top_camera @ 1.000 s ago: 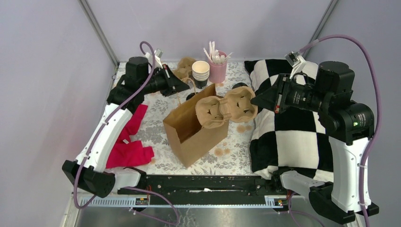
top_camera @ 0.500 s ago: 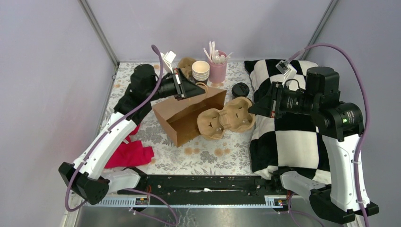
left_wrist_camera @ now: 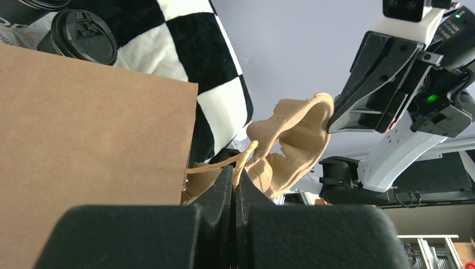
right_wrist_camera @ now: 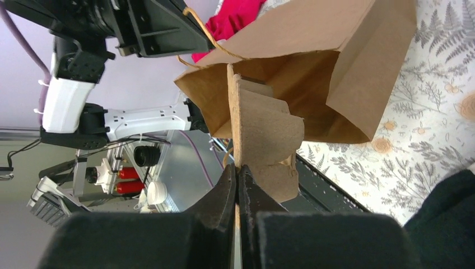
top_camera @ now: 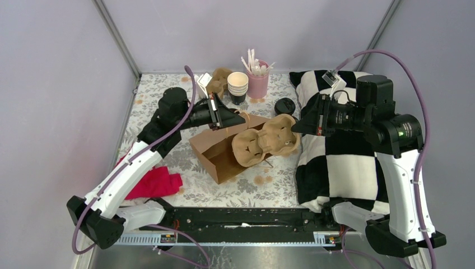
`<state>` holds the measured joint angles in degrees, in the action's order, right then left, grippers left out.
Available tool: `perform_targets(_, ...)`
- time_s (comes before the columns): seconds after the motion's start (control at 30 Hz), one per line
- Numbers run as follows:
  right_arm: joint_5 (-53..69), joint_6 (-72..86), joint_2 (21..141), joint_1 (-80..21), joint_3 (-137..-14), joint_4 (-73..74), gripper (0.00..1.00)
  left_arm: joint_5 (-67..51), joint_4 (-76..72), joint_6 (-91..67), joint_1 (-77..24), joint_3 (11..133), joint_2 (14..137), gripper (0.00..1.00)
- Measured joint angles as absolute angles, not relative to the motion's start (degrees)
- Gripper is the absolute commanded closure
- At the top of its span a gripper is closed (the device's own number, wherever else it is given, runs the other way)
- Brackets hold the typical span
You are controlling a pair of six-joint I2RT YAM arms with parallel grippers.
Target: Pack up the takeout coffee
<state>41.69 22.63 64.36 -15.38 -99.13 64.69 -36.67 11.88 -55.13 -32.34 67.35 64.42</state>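
Note:
The takeout coffee [top_camera: 285, 105], a black cup with a black lid, stands on the table behind the bag; its lid also shows in the left wrist view [left_wrist_camera: 84, 36]. The brown paper bag [top_camera: 221, 154] lies tilted with its mouth toward the front. My left gripper [top_camera: 241, 118] is shut on the bag's paper handle [left_wrist_camera: 221, 163]. My right gripper [top_camera: 297, 126] is shut on the edge of a pulp cup carrier [top_camera: 268, 140], which sits at the bag's mouth. The right wrist view shows the carrier [right_wrist_camera: 263, 131] edge-on against the open bag [right_wrist_camera: 325, 61].
A stack of lidless cups [top_camera: 237, 86], a pink cup of stirrers [top_camera: 258, 83] and a second carrier [top_camera: 219, 78] stand at the back. A black-and-white checkered cushion [top_camera: 341, 162] fills the right side. A red cloth [top_camera: 154, 182] lies at the left.
The bag went from upright to tilted low, pulled by my left gripper moving right and toward the front. The carrier came down from above the bag to its mouth.

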Motion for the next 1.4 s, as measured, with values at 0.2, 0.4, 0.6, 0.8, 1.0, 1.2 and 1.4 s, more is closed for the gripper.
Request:
perform_targets(0.2, 42.37, 23.11, 62.02, -15.59, -97.51, 59.70, 1.00, -36.32, 8.03, -57.74, -32.99, 65.30, 64.10, 1.00)
perform_targets(0.4, 38.52, 21.39, 57.69, -16.03, -92.75, 56.10, 1.00, -33.52, 3.73, -62.28, -33.82, 63.79, 63.68, 1.00)
perform_targets(0.6, 34.83, 19.22, 58.85, -21.06, -91.42, 53.89, 1.00, -32.08, 0.62, -65.43, -35.38, 63.20, 63.51, 1.00)
perform_targets(0.8, 28.56, 18.00, 62.98, -35.83, -89.84, 51.81, 1.00, -30.46, -1.21, -67.18, -37.04, 63.20, 63.90, 1.00)
perform_targets(1.0, 25.98, 17.47, 64.66, -38.48, -89.38, 51.05, 1.00, -28.51, -2.79, -68.69, -38.89, 62.63, 64.18, 1.00)
perform_targets(1.2, 30.00, 16.03, 65.84, -38.54, -89.38, 50.30, 1.00, -27.79, -9.32, -73.34, -39.11, 58.92, 64.29, 1.00)
perform_targets(1.4, 31.18, 14.61, 68.82, -38.59, -89.71, 50.81, 1.00, -27.70, -15.79, -78.65, -39.42, 56.55, 64.82, 1.00)
